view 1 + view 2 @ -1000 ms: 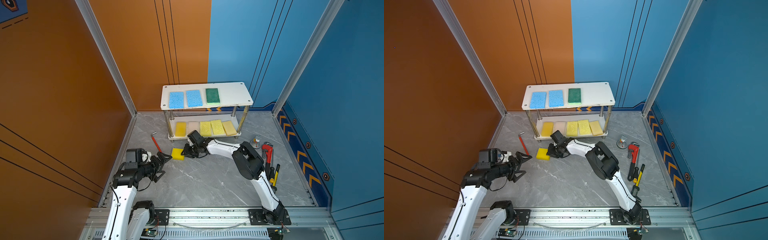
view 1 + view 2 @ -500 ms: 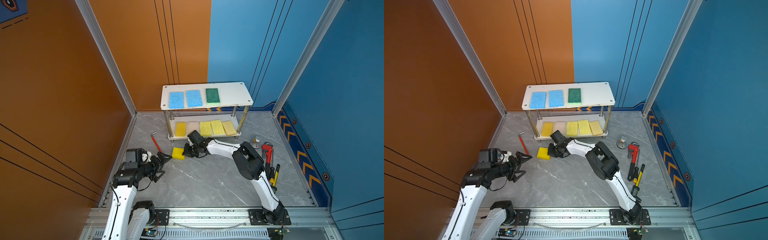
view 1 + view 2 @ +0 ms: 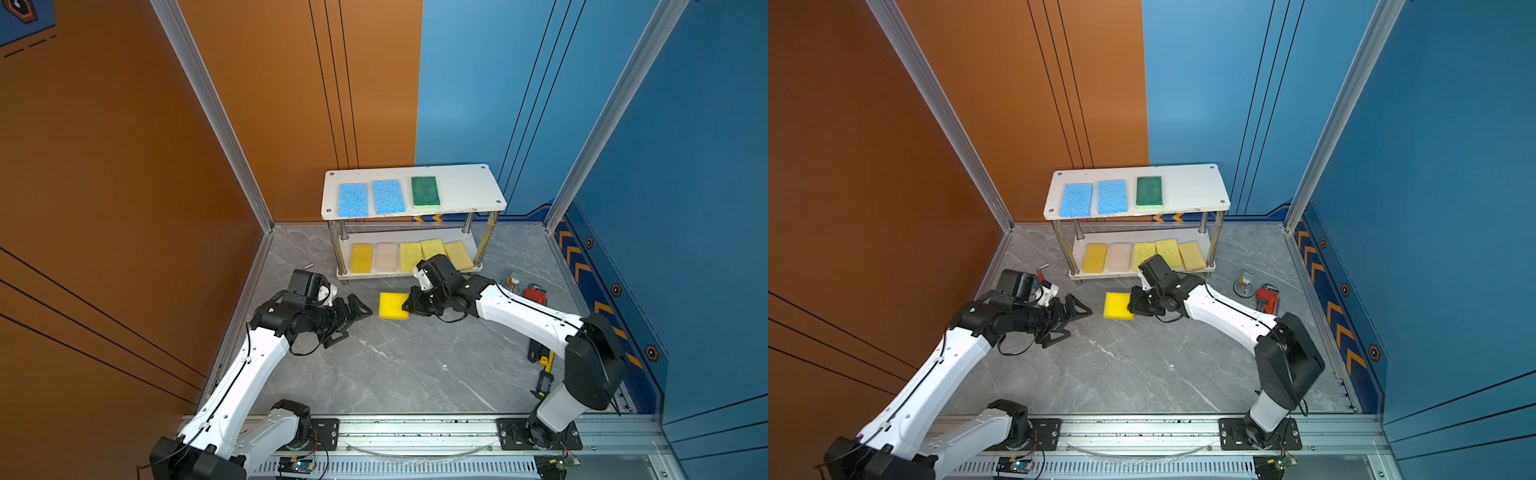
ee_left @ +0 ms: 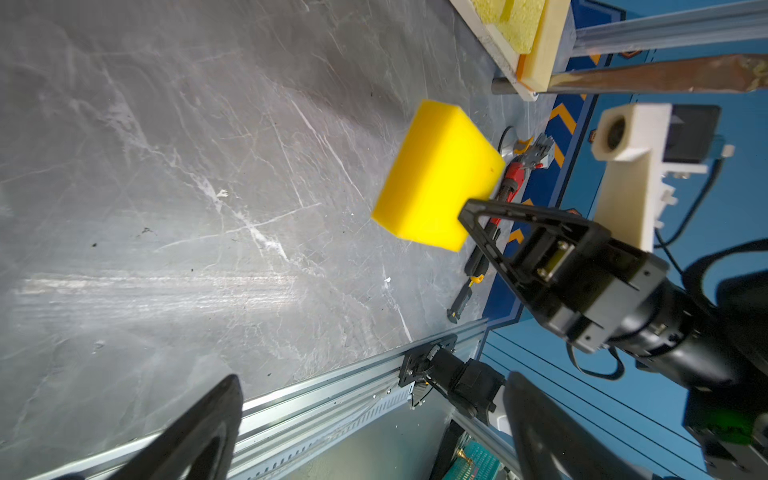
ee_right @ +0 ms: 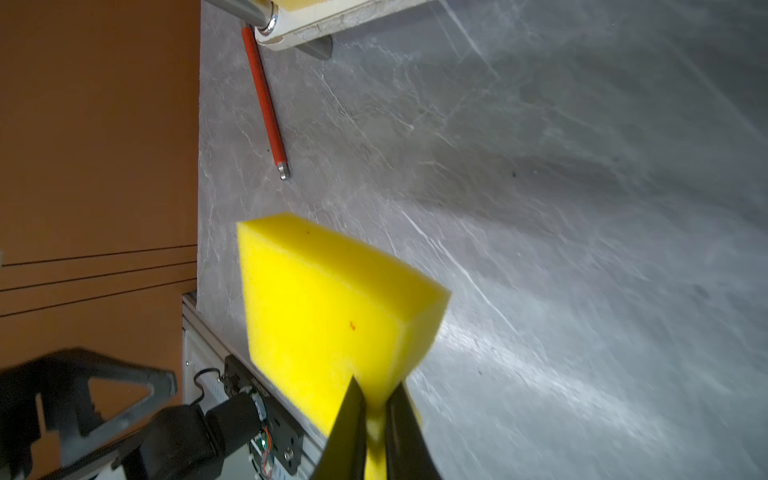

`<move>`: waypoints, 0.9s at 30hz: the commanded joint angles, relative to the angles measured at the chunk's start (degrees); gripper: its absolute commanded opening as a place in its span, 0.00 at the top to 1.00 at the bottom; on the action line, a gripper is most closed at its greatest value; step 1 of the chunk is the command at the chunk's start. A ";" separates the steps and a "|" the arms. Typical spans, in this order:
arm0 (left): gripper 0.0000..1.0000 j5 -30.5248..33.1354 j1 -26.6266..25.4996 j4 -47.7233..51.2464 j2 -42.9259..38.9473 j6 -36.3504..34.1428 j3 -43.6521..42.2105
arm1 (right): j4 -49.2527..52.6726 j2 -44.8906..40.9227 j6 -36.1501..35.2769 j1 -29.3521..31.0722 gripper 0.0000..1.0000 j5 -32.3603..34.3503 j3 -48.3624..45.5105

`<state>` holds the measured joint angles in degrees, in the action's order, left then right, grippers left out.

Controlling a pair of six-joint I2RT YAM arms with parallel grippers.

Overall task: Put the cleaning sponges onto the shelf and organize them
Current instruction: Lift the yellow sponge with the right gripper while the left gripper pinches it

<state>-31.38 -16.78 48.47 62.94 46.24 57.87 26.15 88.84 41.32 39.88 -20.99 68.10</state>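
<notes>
**A:** How many are up on the shelf (image 3: 457, 187)?

**B:** Eight by my count; the top board carries the blue sponges (image 3: 353, 200) and the dark green sponge (image 3: 425, 191), all toward its 9 o'clock end; the lower board holds a row of five sponges (image 3: 385, 257).

**A:** And the ninth?

**B:** The bright yellow sponge (image 3: 392, 305) is off the shelf, just at 6 o'clock from the lower board; the right hand (image 3: 409, 306) is clenched on its 3 o'clock end, foam squeezed thin; it looks raised off the worktop (image 3: 415, 374).

**A:** The left hand (image 3: 355, 322)?

**B:** Released and holding nothing, near the sponge at its 9 o'clock.

**A:** What remains?

**B:** One placement, I'd judge; the top board is bare at its 3 o'clock end. Perhaps also a nudge for one pale yellow sponge (image 3: 433, 248), which sits slightly out of line.
</notes>
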 commanded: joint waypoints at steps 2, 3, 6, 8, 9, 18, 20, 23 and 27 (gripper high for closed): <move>0.02 0.87 -5.23 0.35 9.65 -7.24 9.14 | 13.50 -10.89 -11.47 -6.36 0.88 -5.41 -5.48; 0.02 -0.63 -6.12 0.42 12.07 -8.77 11.75 | 17.24 -13.39 -15.24 -8.00 0.88 -6.83 -5.48; 0.02 -7.58 -8.03 0.45 19.43 -12.98 18.74 | 28.17 -18.75 -27.77 -12.37 0.87 -9.38 -3.76; 0.02 -13.01 -9.63 0.40 24.12 -14.90 22.84 | 34.38 -20.21 -35.88 -13.50 0.87 -9.66 -2.08; 0.02 -14.11 -10.58 0.40 25.69 -15.39 24.24 | 36.27 -20.33 -38.28 -13.67 0.87 -9.77 -1.31; 0.02 -20.45 -17.35 0.46 32.78 -19.72 26.97 | 38.89 -17.58 -43.02 -13.13 0.87 -14.05 1.86; 0.02 -21.11 -18.13 0.40 33.19 -20.25 26.17 | 38.89 -16.89 -43.82 -12.28 0.87 -13.88 2.40; 0.00 -21.96 -19.93 0.41 33.50 -20.96 25.89 | 38.82 -15.50 -44.55 -11.03 0.87 -14.00 3.76; 0.04 -23.01 -20.83 0.43 33.44 -21.53 24.76 | 38.80 -13.59 -45.04 -10.09 0.87 -14.49 5.54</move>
<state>-51.66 -36.91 47.79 96.01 26.79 84.09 63.46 74.35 -1.76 29.26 -34.17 71.61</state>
